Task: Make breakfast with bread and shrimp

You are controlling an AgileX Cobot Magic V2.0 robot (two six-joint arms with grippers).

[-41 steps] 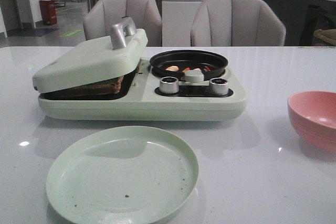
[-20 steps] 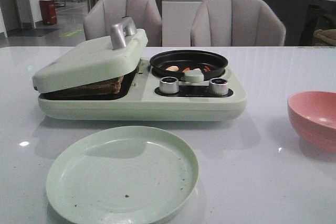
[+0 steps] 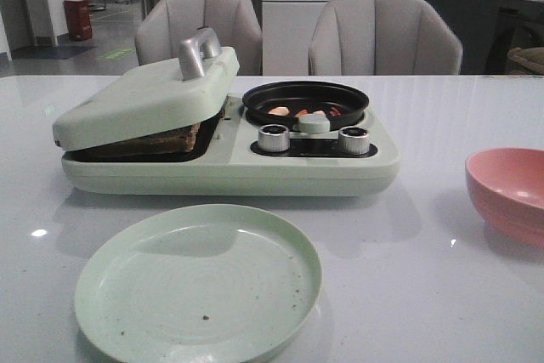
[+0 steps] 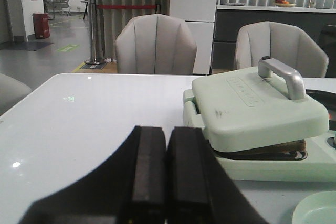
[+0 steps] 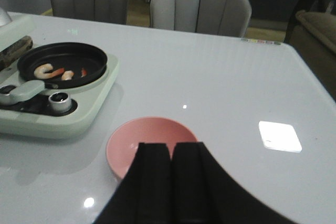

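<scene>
Bread [image 3: 153, 138] under the tilted lid [image 3: 144, 99], frame left; shrimp [image 3: 299, 111] in the black pan [image 3: 306, 101], centre. Left gripper [image 4: 157, 153] and right gripper [image 5: 169, 163]: jaws pressed together, empty.

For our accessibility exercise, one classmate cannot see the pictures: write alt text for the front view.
A pale green breakfast maker sits on a white table, its lid propped on bread, with shrimp in its small black pan. An empty green plate lies in front; a pink bowl stands at the right edge.
</scene>
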